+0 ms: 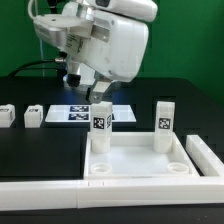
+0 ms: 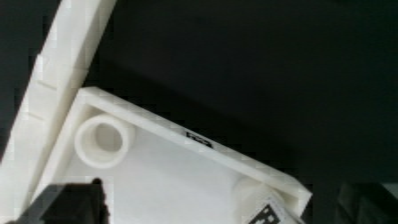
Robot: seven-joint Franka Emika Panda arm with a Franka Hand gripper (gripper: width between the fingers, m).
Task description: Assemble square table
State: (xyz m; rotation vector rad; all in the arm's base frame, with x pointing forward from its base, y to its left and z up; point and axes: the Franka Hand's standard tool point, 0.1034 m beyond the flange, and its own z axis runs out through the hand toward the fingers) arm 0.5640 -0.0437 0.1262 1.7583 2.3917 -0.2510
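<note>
A black counter (image 1: 40, 150) fills most of the scene, with a plain green backdrop (image 1: 20, 30) behind it. Toward the back of the counter, the marker board (image 1: 70, 114) lies flat, its black-and-white tags facing up. A long white bar fence (image 1: 40, 192) runs along the near edge of the counter, and a second stretch angles back on the exterior view's right. In the wrist view the fence (image 2: 63, 90) shows as a pale diagonal bar against the dark counter (image 2: 249, 70).
</note>
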